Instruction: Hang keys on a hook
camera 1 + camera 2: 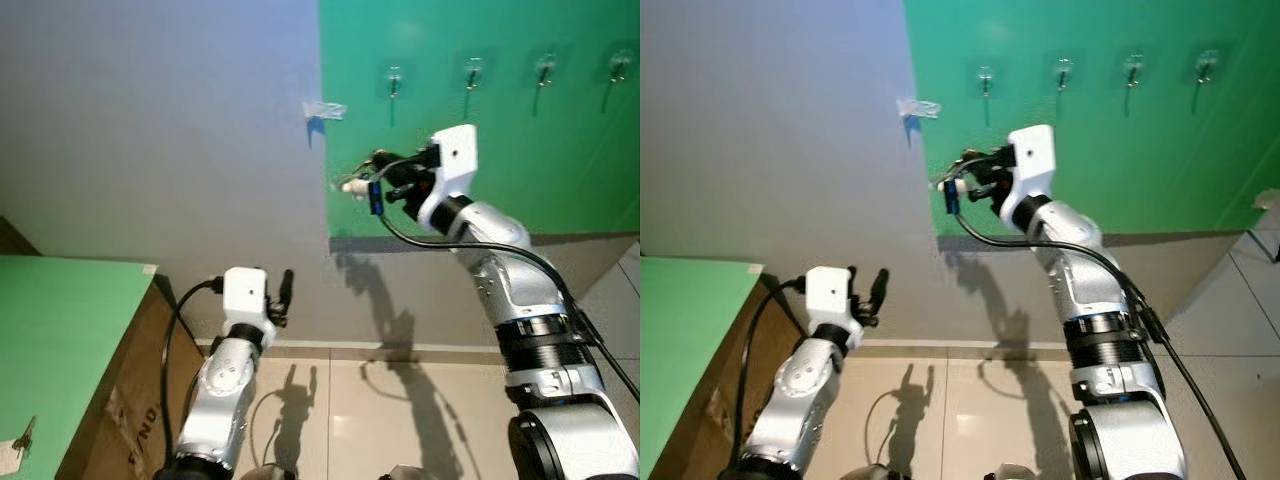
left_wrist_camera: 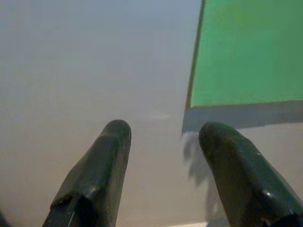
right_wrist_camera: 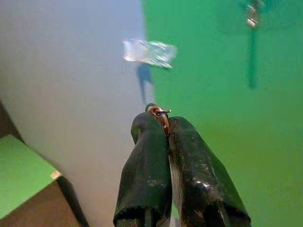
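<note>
Pressed together around a small metal key ring point(image 3: 157, 112), the two black fingers of the right gripper point(image 3: 163, 124) pinch the keys at their very tips, with the ring's copper-coloured loop poking out just past the fingertips. From the head cameras this right gripper point(image 1: 372, 178) is raised on its silver arm in front of the wall, at the left edge of the green panel point(image 1: 500, 150), and a pale fob of the keys point(image 1: 362, 188) hangs beside and just under the closed fingers. Above the gripper and slightly toward the grey wall point(image 1: 160, 130), a scrap of clear tape point(image 1: 324, 109) sticks at the seam between grey and green. Above and to the right of the jaws, a row of four clear stick-on hooks runs across the green panel; the nearest hook point(image 1: 394, 78) sits up and to the right of the fingertips, well apart from the key ring. The left gripper point(image 2: 163, 142) has its fingers spread with nothing between them, pointing at the grey wall near the lower corner of the green panel; in the head view the left gripper point(image 1: 285, 290) is held low, below and to the left of the right one. Further left stands a cardboard box point(image 1: 120, 400) topped with a green sheet.
</note>
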Tool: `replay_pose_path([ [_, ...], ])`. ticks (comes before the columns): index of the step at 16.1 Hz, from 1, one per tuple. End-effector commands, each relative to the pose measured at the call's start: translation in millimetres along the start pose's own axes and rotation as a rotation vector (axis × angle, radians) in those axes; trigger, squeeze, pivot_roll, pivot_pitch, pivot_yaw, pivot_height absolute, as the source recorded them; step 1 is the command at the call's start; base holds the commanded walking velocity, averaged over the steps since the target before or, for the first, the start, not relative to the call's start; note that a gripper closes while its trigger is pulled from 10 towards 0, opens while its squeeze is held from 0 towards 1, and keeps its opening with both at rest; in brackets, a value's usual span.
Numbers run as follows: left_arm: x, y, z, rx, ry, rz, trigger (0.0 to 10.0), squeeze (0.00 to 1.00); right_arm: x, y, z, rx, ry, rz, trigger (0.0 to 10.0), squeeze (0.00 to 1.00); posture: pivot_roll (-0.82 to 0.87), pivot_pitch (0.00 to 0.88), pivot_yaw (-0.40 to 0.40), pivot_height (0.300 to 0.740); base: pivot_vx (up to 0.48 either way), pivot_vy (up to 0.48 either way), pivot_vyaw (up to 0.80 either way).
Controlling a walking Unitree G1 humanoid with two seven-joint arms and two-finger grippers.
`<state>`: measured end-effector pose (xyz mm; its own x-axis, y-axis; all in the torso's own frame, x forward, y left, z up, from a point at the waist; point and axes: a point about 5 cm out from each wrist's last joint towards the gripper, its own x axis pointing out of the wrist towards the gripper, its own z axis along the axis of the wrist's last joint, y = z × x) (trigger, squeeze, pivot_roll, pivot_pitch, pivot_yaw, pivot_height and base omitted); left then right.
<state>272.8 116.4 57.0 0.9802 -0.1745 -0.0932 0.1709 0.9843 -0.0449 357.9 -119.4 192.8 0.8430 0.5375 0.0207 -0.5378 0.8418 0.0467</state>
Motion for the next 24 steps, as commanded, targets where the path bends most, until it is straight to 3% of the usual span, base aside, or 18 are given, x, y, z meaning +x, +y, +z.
replay_pose_path([
  [1, 1.8, 2.9, 3, 0.023, -0.013, 0.009, 10.0, 0.0, 5.2, 1.9, 13, -0.019, -0.044, 0.015, 0.0, 0.0, -0.2, 0.0, 0.045, 0.74, 0.0, 0.0, 0.0],
  [5, 3.6, 6.1, 8, 0.053, -0.028, -0.016, 10.0, 0.0, 9.4, -9.3, 19, -0.033, -0.112, -0.121, 0.0, 0.0, -0.2, 0.0, 0.069, 0.74, 0.0, 0.0, 0.0],
  [10, 9.9, 6.8, 12, 0.082, -0.039, -0.036, 10.0, 0.0, 15.9, -12.5, 28, 0.023, -0.17, -0.16, 0.0, 0.0, -0.2, 0.0, 0.084, 0.74, 0.0, 0.0, 0.0],
  [24, 6.8, 5.6, 8, 0.07, -0.021, -0.068, 10.0, 0.0, 33.8, -24.5, 47, 0.027, -0.236, -0.225, 0.0, 0.0, -0.18, 0.0, 0.075, 0.74, 0.0, 0.0, 0.0],
])
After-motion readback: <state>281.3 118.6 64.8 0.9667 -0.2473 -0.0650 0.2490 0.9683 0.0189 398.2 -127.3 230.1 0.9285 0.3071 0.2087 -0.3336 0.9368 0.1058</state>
